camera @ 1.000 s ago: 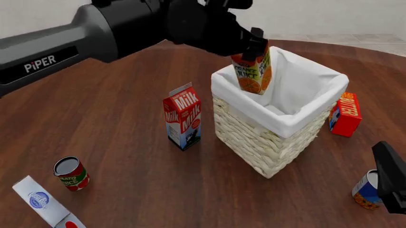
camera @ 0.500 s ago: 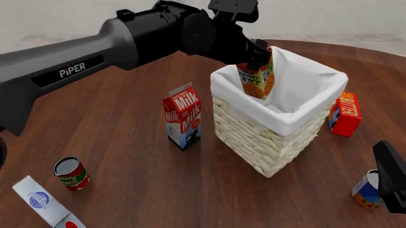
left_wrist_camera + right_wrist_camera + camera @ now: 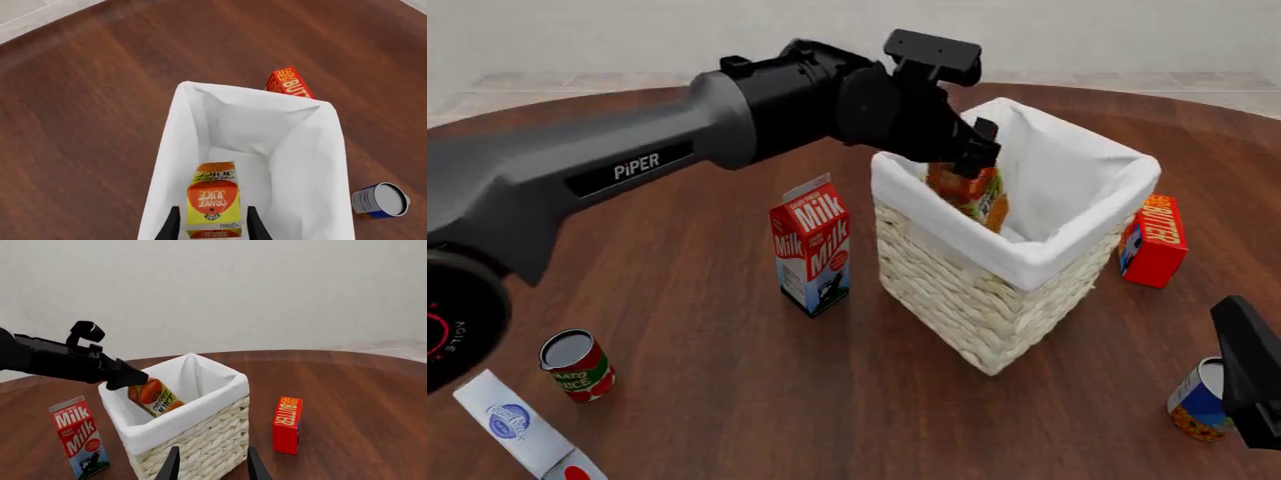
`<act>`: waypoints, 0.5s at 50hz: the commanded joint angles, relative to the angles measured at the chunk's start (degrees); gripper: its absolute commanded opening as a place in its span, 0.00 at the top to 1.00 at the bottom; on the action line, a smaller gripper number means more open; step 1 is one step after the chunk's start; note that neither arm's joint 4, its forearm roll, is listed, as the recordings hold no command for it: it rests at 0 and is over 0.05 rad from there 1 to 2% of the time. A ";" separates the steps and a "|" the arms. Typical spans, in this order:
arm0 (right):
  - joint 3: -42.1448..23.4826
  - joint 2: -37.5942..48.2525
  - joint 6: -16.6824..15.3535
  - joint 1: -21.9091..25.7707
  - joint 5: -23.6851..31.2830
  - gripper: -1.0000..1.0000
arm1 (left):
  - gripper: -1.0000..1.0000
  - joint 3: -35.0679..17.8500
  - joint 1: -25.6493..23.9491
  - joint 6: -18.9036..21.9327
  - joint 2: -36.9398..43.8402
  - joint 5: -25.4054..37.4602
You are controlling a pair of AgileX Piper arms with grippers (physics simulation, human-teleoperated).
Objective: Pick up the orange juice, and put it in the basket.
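On the worktop, from left to right in the front view: one white carton lying flat, one red-labelled can, one Milk carton, one basket, one red butter box and one blue-labelled can.

The left hand is open around the orange juice, which is tilted inside the basket, partly below the white cloth rim.

Only the right arm's dark body shows at the front view's lower right. The right wrist view shows the right hand with its fingers parted and nothing between them, short of the basket.

The left wrist view shows the basket's white interior.
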 commanded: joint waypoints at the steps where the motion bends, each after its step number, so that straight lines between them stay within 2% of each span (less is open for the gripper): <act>1: 0.07 0.00 0.02 0.02 -0.10 0.00 | 0.00 -0.14 -0.14 0.26 1.21 0.38; 25: 0.29 0.01 -0.07 0.15 -0.30 0.00 | 0.00 0.22 -0.48 0.10 0.53 0.51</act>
